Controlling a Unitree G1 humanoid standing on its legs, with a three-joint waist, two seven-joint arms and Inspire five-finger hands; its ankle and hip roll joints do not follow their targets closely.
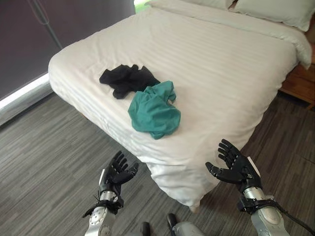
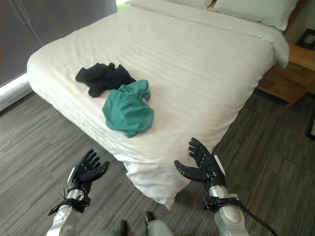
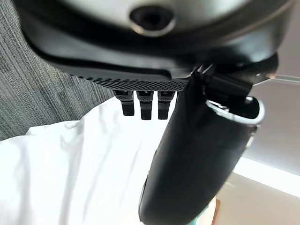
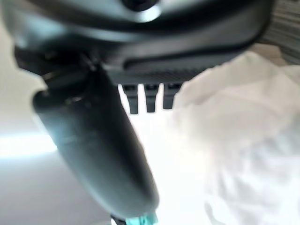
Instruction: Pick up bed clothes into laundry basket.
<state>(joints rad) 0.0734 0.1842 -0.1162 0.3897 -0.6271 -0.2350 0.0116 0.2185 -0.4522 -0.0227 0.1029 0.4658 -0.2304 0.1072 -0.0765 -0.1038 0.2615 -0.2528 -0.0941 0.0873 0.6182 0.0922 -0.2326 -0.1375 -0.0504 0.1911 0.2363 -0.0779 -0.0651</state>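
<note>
Both hands, left (image 1: pixel 117 173) and right (image 1: pixel 234 166), spread, empty, palms inward at the bed (image 1: pixel 236 73) corner, staged to reach. Teal shirt (image 1: pixel 153 110) overlaps black garment (image 1: pixel 125 79) on bed, untouched.

Left hand (image 1: pixel 117 173) and right hand (image 1: pixel 235 167) raised, palms facing inward, fingers spread and relaxed, holding nothing.
</note>
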